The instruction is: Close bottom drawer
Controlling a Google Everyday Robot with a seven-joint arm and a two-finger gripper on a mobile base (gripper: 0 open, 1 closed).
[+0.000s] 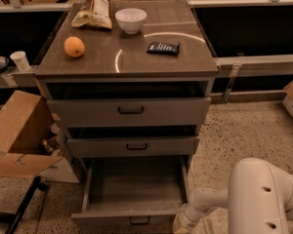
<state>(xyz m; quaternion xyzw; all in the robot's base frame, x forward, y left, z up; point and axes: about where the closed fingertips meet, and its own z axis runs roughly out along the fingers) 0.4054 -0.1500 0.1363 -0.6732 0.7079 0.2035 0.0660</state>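
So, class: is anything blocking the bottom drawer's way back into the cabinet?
Nothing visible does. The bottom drawer shows nothing inside, and the gripper is beside its front corner, outside the drawer.

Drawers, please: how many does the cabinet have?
3: top drawer, highest; middle drawer below it; bottom drawer, pulled out. The tool is by its right front corner.

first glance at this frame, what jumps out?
The bottom drawer is pulled far out at the foot of the cabinet, showing its grey inside. The white arm reaches in from the lower right, with the gripper low by the drawer's right front corner. On the cabinet top sit an orange, a white bowl and a dark packet.
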